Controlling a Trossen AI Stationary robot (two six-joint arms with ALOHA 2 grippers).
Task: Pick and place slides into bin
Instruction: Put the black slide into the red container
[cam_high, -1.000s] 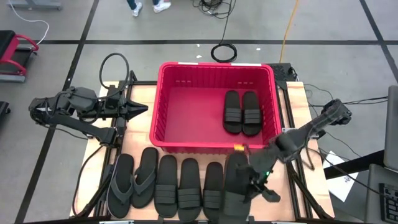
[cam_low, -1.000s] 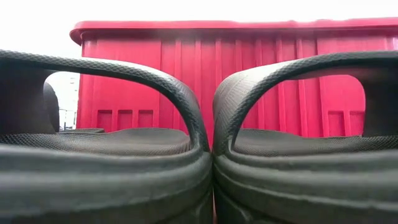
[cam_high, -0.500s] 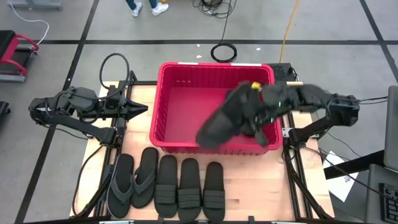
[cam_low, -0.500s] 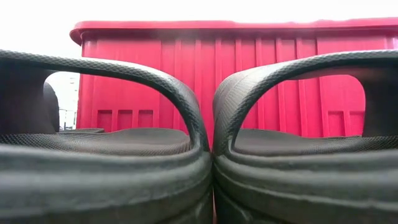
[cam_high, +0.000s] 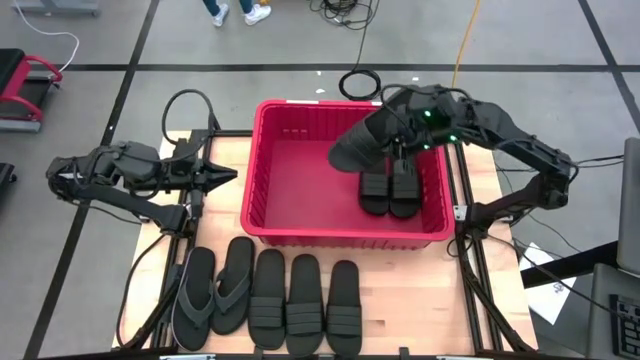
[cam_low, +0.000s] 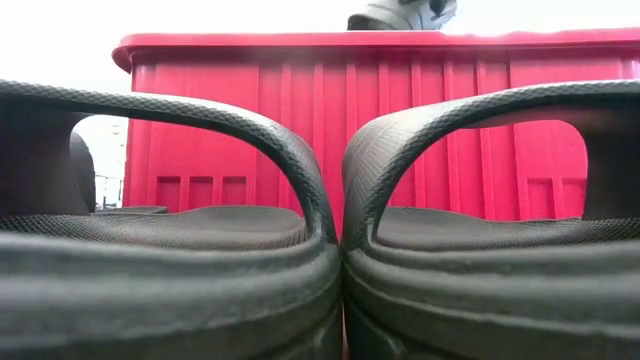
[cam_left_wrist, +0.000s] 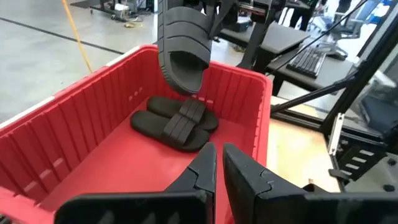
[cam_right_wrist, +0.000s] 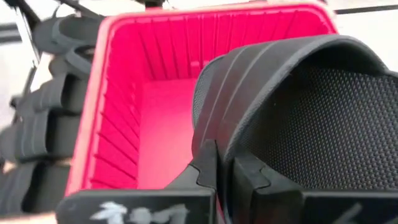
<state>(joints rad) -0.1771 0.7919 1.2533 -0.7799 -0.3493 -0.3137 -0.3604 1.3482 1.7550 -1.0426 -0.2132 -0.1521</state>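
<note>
the left tool (cam_high: 228, 176) waits over the table's (cam_high: 395, 305) left side, just beside the bin's (cam_high: 256, 160) left wall, its fingers narrow, almost touching. two flip-flops and three slides (cam_high: 270, 300) lie in a row on the table in front of the bin. a pair of black slides (cam_high: 389, 191) rests inside the bin at its right. the right tool (cam_high: 399, 143) hangs above that pair, clamped on a black slide (cam_high: 362, 142) held tilted over the bin.
</note>
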